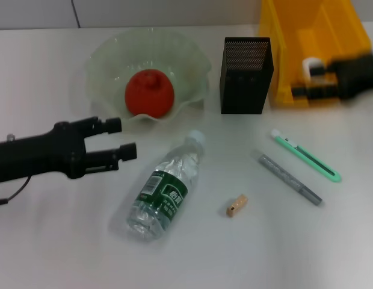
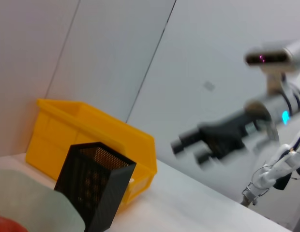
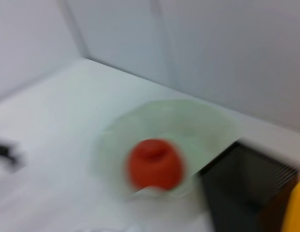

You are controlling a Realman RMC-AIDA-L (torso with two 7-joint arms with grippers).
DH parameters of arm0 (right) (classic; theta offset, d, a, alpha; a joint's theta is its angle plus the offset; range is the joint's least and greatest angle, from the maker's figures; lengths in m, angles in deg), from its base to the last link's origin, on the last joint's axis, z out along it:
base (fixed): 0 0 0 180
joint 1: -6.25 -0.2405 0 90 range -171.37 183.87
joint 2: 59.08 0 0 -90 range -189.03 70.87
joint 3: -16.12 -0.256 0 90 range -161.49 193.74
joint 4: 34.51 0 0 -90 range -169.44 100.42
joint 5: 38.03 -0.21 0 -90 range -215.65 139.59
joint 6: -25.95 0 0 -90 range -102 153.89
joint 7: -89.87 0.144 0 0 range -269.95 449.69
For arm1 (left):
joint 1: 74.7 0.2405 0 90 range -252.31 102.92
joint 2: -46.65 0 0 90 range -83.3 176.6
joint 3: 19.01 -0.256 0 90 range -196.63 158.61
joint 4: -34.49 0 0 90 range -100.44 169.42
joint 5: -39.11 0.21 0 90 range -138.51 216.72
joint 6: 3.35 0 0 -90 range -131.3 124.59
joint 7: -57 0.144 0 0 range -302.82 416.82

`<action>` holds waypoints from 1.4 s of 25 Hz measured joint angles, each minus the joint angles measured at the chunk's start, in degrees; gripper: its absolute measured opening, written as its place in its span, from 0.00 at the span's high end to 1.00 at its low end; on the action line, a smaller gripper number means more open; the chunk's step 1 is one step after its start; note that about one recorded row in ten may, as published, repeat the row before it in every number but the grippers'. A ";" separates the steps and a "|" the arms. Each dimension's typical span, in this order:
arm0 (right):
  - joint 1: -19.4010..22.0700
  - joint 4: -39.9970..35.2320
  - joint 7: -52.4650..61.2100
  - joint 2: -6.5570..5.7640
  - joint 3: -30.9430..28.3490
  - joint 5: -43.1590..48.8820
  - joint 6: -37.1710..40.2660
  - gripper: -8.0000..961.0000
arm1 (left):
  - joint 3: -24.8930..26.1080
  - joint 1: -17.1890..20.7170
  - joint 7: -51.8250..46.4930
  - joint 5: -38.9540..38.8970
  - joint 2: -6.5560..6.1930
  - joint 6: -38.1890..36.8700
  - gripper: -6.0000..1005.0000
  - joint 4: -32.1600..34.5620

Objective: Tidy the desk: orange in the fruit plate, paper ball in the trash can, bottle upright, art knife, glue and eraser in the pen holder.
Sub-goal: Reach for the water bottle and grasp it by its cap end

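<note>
Likely next, the bottle (image 1: 163,190) lies flat: light, slick, crushable (grip mid-body). Left claw (image 1: 123,138) spread nearby; right claw (image 1: 314,77) open and empty.

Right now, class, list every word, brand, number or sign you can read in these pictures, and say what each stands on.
No text can be read with certainty.
The bottle, lying on its side: its dark green label carries white characters, too blurred to read.
The art knife, the glue and the eraser: no readable marks.
The trash can and the pen holder: no lettering shows.
</note>
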 joint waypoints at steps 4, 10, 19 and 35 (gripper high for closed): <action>4.53 9.86 -14.47 -0.77 -0.60 -6.81 2.91 0.26 | -0.06 -0.85 -4.86 2.19 1.06 -0.16 0.18 4.49; 5.48 29.68 -31.98 -2.10 -4.64 -8.47 5.16 0.26 | -8.77 -5.97 -24.90 9.43 2.55 5.16 0.18 15.58; 5.64 35.09 -37.80 -2.06 -7.92 -8.46 1.62 0.26 | -23.65 -18.15 -54.12 23.67 2.79 21.15 0.19 16.21; 4.49 35.33 -39.32 -1.62 -7.92 -8.53 -0.81 0.26 | -37.75 -20.62 -63.63 26.99 3.15 29.91 0.21 14.40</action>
